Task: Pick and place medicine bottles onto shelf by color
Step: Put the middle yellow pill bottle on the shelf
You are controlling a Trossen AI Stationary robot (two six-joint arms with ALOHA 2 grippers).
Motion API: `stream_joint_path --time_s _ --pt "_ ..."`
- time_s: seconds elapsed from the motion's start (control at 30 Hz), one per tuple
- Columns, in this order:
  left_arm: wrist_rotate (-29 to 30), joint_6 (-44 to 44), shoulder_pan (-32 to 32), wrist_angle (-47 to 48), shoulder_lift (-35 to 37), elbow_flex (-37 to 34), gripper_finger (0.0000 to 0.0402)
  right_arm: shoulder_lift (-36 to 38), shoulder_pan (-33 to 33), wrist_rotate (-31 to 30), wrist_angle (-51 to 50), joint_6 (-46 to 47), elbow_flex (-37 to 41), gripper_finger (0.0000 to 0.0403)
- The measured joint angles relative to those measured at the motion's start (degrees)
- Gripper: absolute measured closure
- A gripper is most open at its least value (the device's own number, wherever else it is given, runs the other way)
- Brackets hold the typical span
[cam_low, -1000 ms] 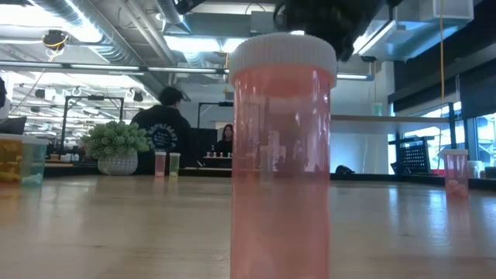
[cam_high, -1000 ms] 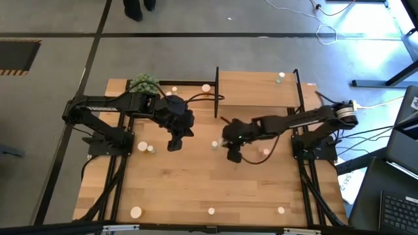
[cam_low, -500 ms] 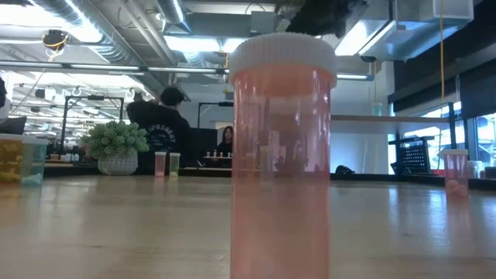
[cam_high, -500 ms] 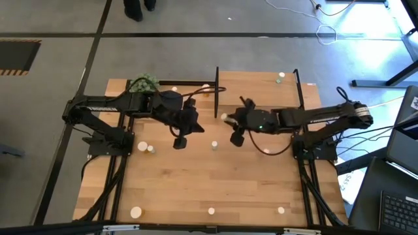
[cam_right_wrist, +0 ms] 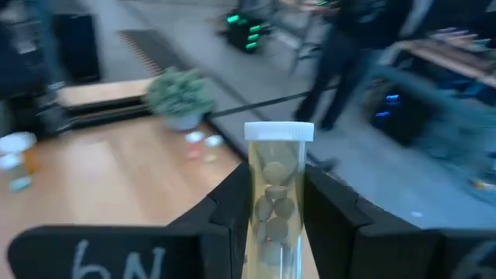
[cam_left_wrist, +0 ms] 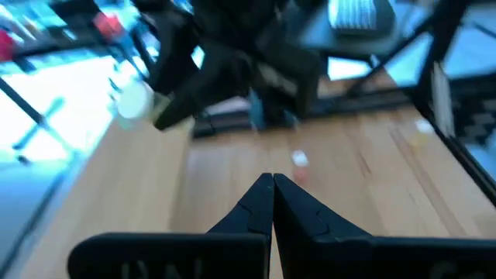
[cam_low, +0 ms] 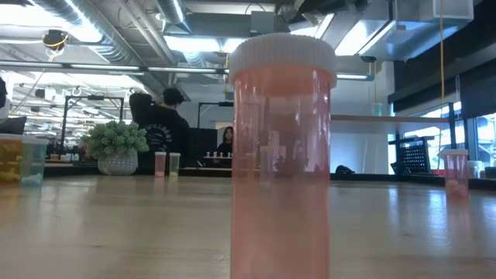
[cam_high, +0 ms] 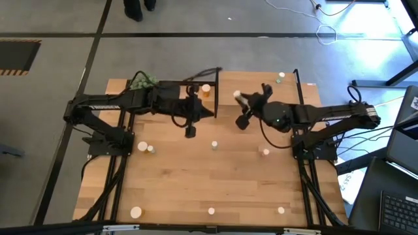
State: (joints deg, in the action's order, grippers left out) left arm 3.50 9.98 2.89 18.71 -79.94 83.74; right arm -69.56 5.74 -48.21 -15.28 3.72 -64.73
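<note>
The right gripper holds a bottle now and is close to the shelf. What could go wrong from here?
1. The right gripper holds the yellowish bottle only by its lower body, so it might tilt or slip when set down.
2. The shelf's black posts stand near the raised arm; the bottle could knock one.
3. The left gripper, shut and empty, is close beside the shelf, where an orange bottle stands. The arms might collide.

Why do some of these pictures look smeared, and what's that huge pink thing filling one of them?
Left wrist view: everything beyond the shut left hand is streaked with blur. Right wrist view: the room is smeared, yet the yellowish bottle in the right hand stays crisp. Low view: a pink bottle stands so near the lens that it looms; ceiling lights glare behind it. High view: sharp.
</note>
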Motion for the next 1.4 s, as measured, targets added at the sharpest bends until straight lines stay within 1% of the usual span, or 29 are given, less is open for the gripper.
stream_joint_path --time_s 0.13,0.23,0.3,0.37,0.5,0.67,0.77,0.9,1.1,1.2,1.27,1.4 --pt "0.3 -0.2 1.9 -2.5 -0.6 -0.1 0.0401 0.4 -0.4 -8.6 1.7 -2.6 0.0 0.0298" --pt "0.3 -0.2 2.8 -2.6 -1.1 -0.1 0.0401 0.4 -1.4 -14.2 1.6 -2.0 0.0 0.0298" --pt "0.3 -0.2 3.3 -2.7 -1.4 -0.1 0.0401 0.5 -2.2 -16.0 1.3 -1.2 0.0 0.0298" --pt "0.3 -0.2 3.4 -3.3 -1.9 0.0 0.0401 1.1 -2.9 -16.2 0.8 -1.2 0.0 0.0298" --pt "0.3 0.1 3.4 -3.1 -2.3 -0.1 0.0401 3.8 -3.2 -15.8 0.5 -1.3 0.0 0.0298" --pt "0.3 1.1 3.6 -2.8 -2.7 -0.1 0.0401 9.3 -4.4 -15.6 -0.4 -4.5 0.0 0.0298" --pt "0.3 1.1 4.1 -3.1 -2.6 -0.1 0.0401 13.0 -5.6 -13.1 -1.5 -5.3 0.0 0.0298" --pt "0.3 1.1 4.9 -4.5 -2.6 -0.1 0.0401 17.7 -8.0 -8.6 -4.4 -2.5 0.4 0.0298" --pt "0.3 1.2 5.9 -6.4 -2.6 -0.1 0.0401 24.5 -11.1 -7.1 -5.3 0.4 6.1 0.0298" --pt "0.3 1.2 6.5 -6.3 -2.6 -0.1 0.0401 26.9 -12.3 -3.8 -0.7 0.4 10.2 0.0298" --pt "0.3 1.2 6.8 -6.4 -2.6 -0.1 0.0401 27.7 -13.2 -2.2 4.7 0.1 13.5 0.0298" --pt "0.3 1.2 7.3 -6.3 -2.6 -0.1 0.0401 27.5 -14.5 -0.4 16.3 -4.0 19.8 0.0298"
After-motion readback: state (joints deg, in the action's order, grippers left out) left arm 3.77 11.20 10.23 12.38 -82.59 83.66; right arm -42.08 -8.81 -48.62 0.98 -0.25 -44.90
